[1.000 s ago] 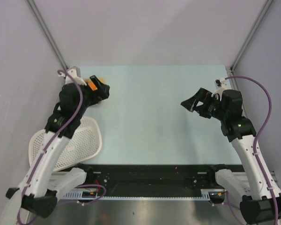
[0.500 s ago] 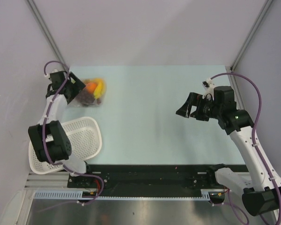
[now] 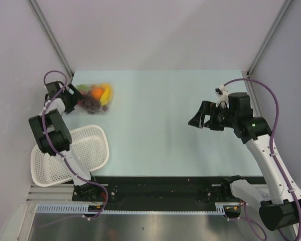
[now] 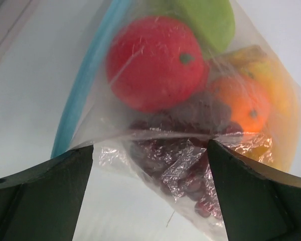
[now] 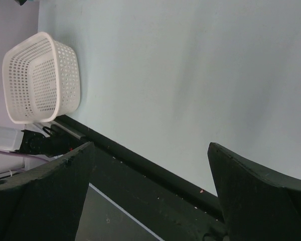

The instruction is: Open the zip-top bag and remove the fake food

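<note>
The zip-top bag (image 3: 94,98) lies at the table's far left, shut, with the fake food inside. The left wrist view shows its teal zip strip (image 4: 84,80), a red round piece (image 4: 153,63), a green oval (image 4: 208,17), an orange ball (image 4: 241,100), a yellow piece (image 4: 271,75) and dark grapes (image 4: 190,168). My left gripper (image 3: 73,95) is open at the bag's left end. The bag's near corner lies between its fingers (image 4: 150,193), ungripped. My right gripper (image 3: 197,120) is open and empty above the table's right side, far from the bag.
A white mesh basket (image 3: 72,153) sits at the near left, just in front of the bag, and also shows in the right wrist view (image 5: 40,78). The black rail (image 5: 155,170) runs along the table's near edge. Grey walls close in the left, back and right.
My left arm has folded back to the left, taking its gripper from over the bag to the bag's left end, so the bag now shows. My right gripper has shifted slightly left and nearer.
</note>
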{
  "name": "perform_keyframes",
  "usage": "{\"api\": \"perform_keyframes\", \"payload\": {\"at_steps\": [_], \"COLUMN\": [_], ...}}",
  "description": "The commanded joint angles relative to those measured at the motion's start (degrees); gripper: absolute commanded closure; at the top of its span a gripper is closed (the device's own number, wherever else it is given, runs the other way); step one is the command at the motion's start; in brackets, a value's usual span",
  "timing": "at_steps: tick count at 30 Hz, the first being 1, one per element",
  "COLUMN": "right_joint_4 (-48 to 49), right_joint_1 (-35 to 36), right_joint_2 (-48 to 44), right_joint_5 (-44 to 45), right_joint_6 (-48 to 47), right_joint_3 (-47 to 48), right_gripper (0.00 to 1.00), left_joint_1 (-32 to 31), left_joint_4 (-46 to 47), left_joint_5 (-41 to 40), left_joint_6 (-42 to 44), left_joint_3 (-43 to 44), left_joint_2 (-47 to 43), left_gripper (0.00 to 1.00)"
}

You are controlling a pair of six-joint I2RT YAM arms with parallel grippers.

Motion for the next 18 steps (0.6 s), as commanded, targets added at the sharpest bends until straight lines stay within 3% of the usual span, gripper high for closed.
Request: {"api": "perform_keyframes", "payload": {"at_steps": [1, 8, 10, 13, 18], "right_joint_4": [2.0, 5.5, 6.3, 6.9, 8.2], "right_joint_1": [0.0, 0.7, 1.2, 2.5, 3.4], "right_joint_2": [2.2, 6.4, 8.1, 9.8, 12.2], "right_joint_5": [-0.8, -2.1, -1.9, -1.6, -1.7], "right_joint_6": [1.5, 4.4, 5.1, 5.2, 5.1], "right_joint_3": [2.2, 2.5, 2.9, 3.9, 5.1], "right_gripper": [0.0, 0.0, 0.0, 0.0, 0.0], "left_joint_1": [0.8, 1.3, 1.3, 0.8, -3.9], "left_joint_4": [0.5, 0.8, -0.4, 2.3, 3.7], "left_joint_5": [0.1, 2.4, 4.1, 7.0, 5.3], "left_joint_6": [3.6, 3.6, 3.2, 0.0, 0.6], "left_joint_3": [8.8, 15.9, 18.4, 17.3, 15.0], "left_joint_2": [3.0, 9.3, 11.4, 12.9, 12.4], "left_gripper": [0.0, 0.01, 0.05, 0.09, 0.16]}}
